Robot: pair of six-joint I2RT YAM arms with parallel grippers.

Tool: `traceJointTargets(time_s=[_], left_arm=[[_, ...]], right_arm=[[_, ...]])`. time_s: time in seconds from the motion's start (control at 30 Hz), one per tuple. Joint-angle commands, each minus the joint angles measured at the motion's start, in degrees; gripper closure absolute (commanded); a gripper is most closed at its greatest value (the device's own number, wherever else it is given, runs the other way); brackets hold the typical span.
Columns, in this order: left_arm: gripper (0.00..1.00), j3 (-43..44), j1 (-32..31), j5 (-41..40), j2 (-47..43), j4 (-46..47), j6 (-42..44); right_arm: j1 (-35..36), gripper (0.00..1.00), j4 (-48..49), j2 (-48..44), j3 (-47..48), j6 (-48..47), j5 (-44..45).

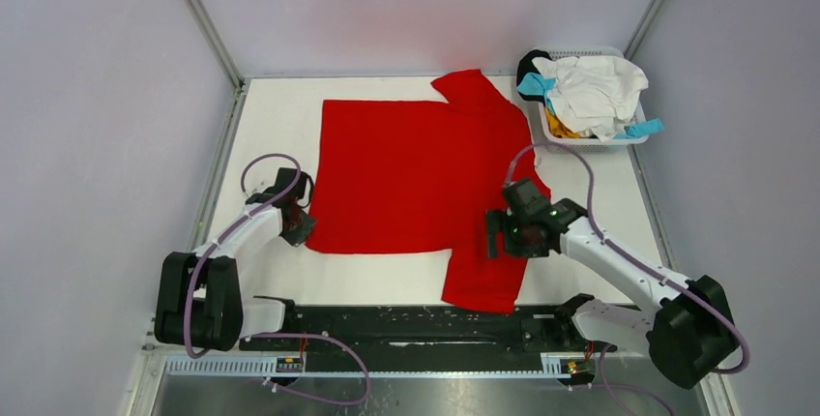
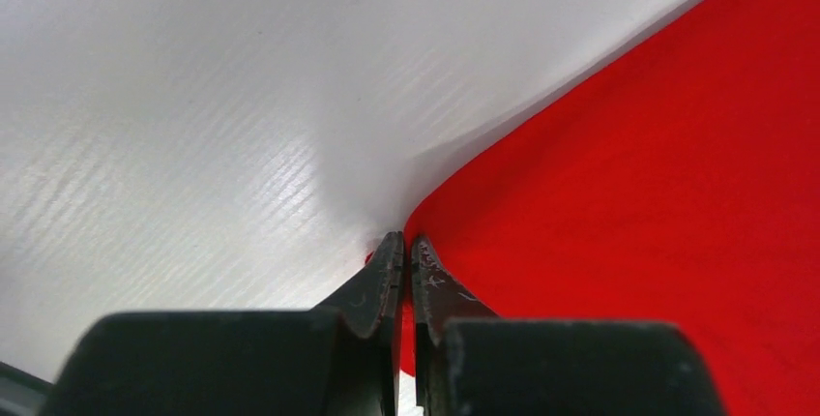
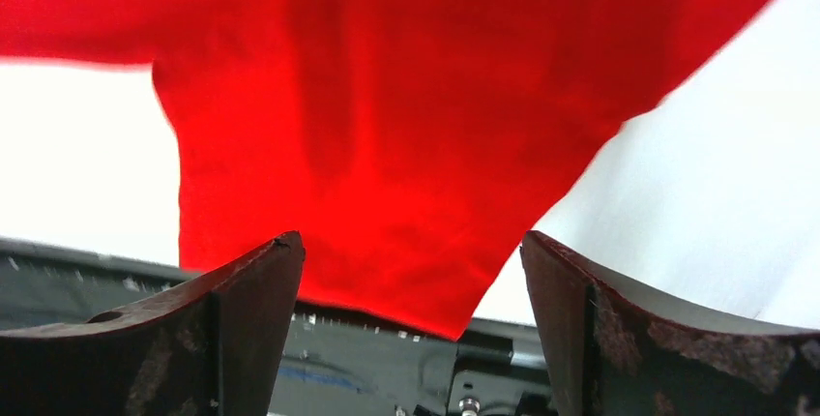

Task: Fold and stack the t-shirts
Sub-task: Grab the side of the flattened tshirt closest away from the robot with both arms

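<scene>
Metalwork of the arm mount (image 1: 416, 324) runs along the near edge of the white table (image 1: 280, 106), and the wrist views show only a strip of it. Just beyond, the left gripper (image 2: 406, 239) sits at the near left corner of the red t-shirt (image 1: 406, 174). From above, its fingers are lost under the wrist. The left wrist camera shows them pressed nearly together with a sliver of red hem between them, so they pinch that corner. The right gripper (image 1: 495, 234) hangs over the shirt's near right sleeve. Its fingers (image 3: 256, 285) stand wide apart and hold nothing, and the sleeve tip lies beyond them, reaching the mount. Whether they touch the cloth cannot be told. Only the top view shows the whole shirt, spread flat mid-table with its far sleeve pointing at the back wall. In the far right corner, a white lattice basket (image 1: 619, 144) holds a crumpled white t-shirt (image 1: 595, 87) heaped over teal cloth (image 1: 643, 129), orange cloth (image 1: 561, 129) and black cloth (image 1: 530, 66), all mostly buried.
</scene>
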Motion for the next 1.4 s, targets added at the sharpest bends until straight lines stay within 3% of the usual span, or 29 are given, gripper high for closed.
traceJointTargets(time_s=[0.0, 0.3, 0.47, 0.63, 0.77, 0.9, 1.13, 1.37], left_arm=[[1.0, 2.6, 0.3, -4.0, 0.2, -2.6, 0.9], [1.0, 1.9, 0.2, -0.2, 2.9, -0.4, 0.8], [1.0, 1.1, 0.3, -0.4, 2.1, -0.4, 0.8], [1.0, 1.4, 0.3, 0.3, 1.7, -0.4, 0.8], [1.0, 1.5, 0.2, 0.2, 1.2, -0.7, 0.6], [1.0, 1.6, 0.2, 0.1, 0.2, -1.5, 0.6], [1.0, 1.2, 0.3, 0.3, -4.8, -1.7, 1.7], [1.0, 1.3, 0.2, 0.6, -9.4, -4.4, 2.2]], right_arm=[[12.3, 0.11, -7.8, 0.1, 0.9, 6.1, 1.7], [33.3, 0.24, -3.2, 6.9, -1.1, 11.4, 0.0], [34.8, 0.3, -0.1, 13.0, -2.1, 13.9, 1.9], [34.9, 0.38, 1.0, 18.0, -1.4, 18.4, 11.4], [34.8, 0.57, 2.4, 21.3, -1.4, 21.7, 15.1], [34.9, 1.0, 2.4, 19.4, -0.7, 21.4, 15.4], [34.8, 1.0, -3.8, 6.5, 3.0, 12.3, 13.4], [34.8, 1.0, -12.4, 3.1, 7.1, 7.0, 4.2]])
